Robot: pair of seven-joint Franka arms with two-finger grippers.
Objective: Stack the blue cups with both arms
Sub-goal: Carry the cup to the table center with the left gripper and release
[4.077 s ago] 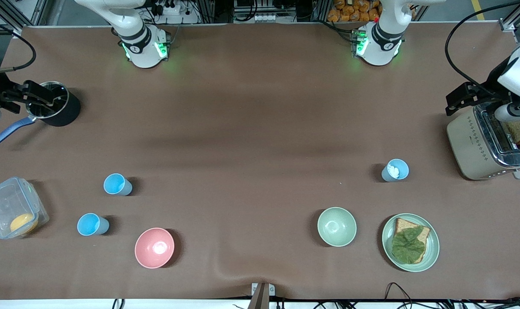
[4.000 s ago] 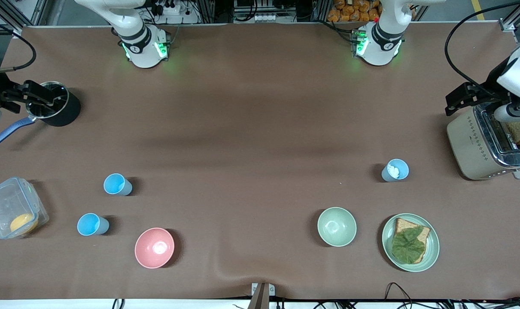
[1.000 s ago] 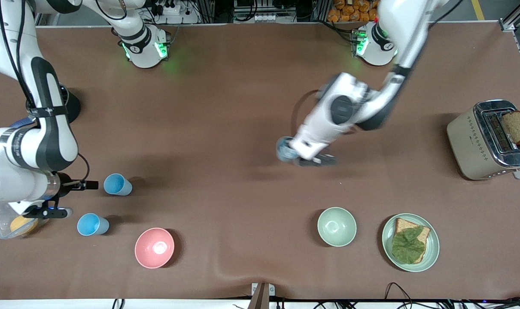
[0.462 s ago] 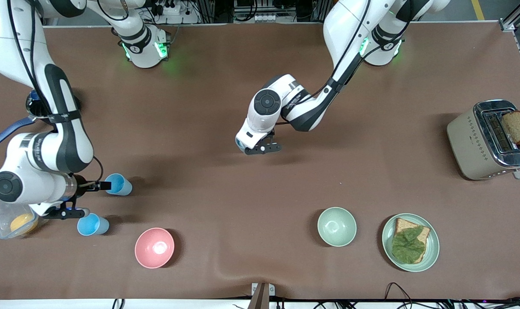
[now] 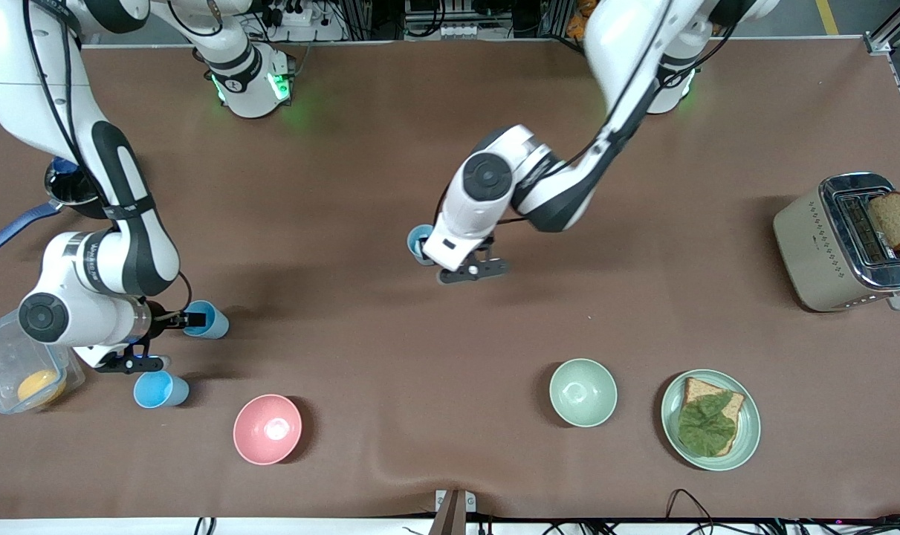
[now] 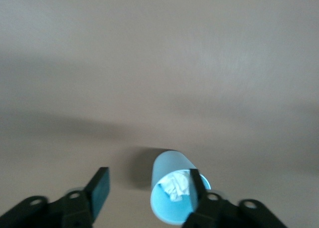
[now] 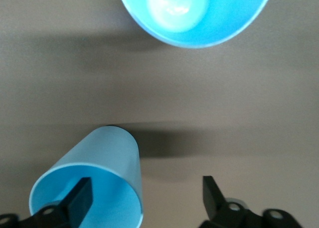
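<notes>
A paler blue cup (image 5: 419, 241) with crumpled white stuff inside stands at the table's middle. My left gripper (image 5: 441, 256) is open right over it. In the left wrist view one finger (image 6: 196, 182) overlaps the cup's rim, but both fingers are well above it. A bright blue cup (image 5: 210, 321) stands toward the right arm's end. My right gripper (image 5: 187, 324) is open, with one finger (image 7: 82, 194) inside that cup (image 7: 94, 188) and the gripper (image 7: 145, 187) straddling its wall. A second bright blue cup (image 5: 158, 389) stands nearer the front camera, and also shows in the right wrist view (image 7: 194, 13).
A pink bowl (image 5: 267, 429), a pale green bowl (image 5: 583, 392) and a plate (image 5: 747, 438) with bread and a leaf stand near the front edge. A toaster (image 5: 814, 253) holds bread at the left arm's end. A clear container (image 5: 4, 357) and a black pot (image 5: 78, 195) are at the right arm's end.
The paler cup has been carried from beside the toaster to the table's middle and now stands uncovered beside the left hand. The right gripper has moved onto the bright blue cup.
</notes>
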